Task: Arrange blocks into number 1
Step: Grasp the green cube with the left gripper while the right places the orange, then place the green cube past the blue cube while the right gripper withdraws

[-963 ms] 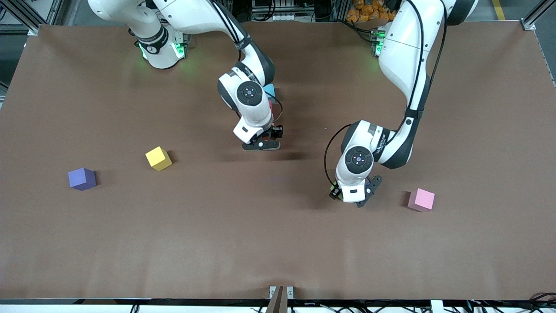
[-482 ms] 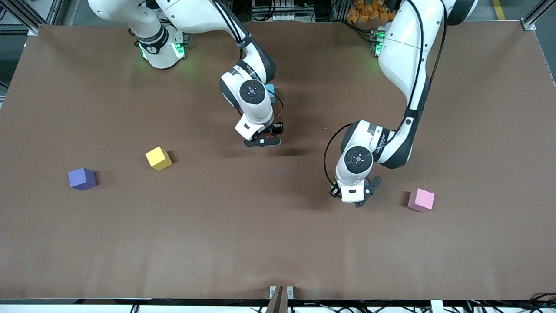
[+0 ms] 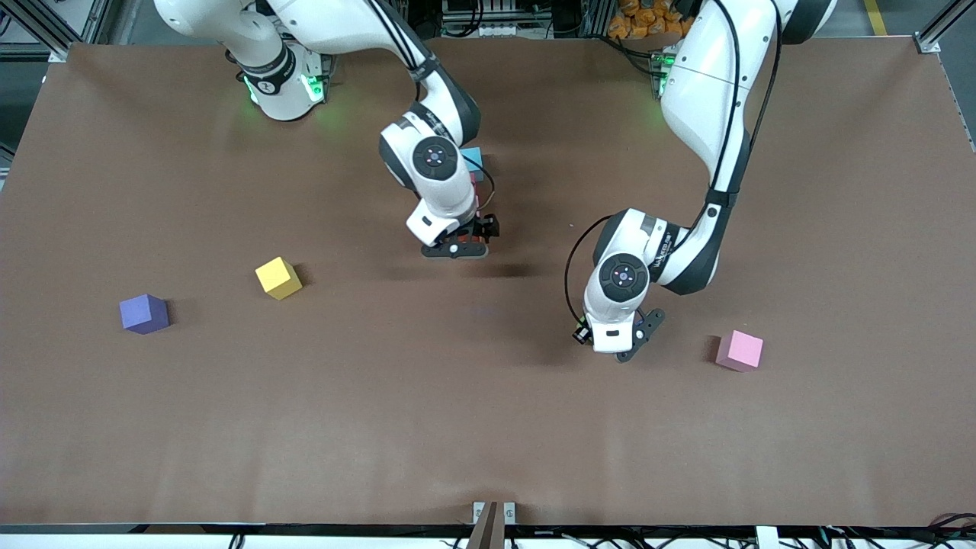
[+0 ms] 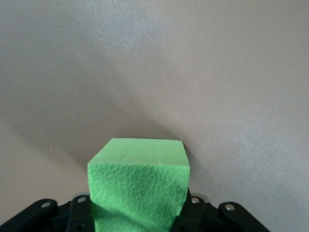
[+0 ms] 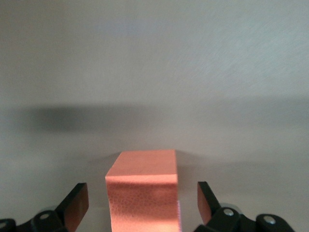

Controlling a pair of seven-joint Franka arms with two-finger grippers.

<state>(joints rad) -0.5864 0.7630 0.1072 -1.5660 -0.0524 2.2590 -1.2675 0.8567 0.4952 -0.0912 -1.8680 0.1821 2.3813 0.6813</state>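
A purple cube [image 3: 144,313] and a yellow cube [image 3: 278,277] sit toward the right arm's end of the table [image 3: 381,427]. Mid-table, the right hand [image 3: 456,249] is spread around an orange block [image 5: 143,195]. The left hand [image 3: 621,343] pinches a green block [image 4: 139,186]. A pink block [image 3: 740,350] rests nearby. The foam cubes look light and soft, have no long axis, and are best held by flat faces.

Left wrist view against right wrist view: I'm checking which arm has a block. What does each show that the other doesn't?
Only the left wrist view shows the green block, squeezed in the shut left hand. Only the right wrist view shows the orange block, standing free between the open fingers of the right hand. Both show bare brown table.
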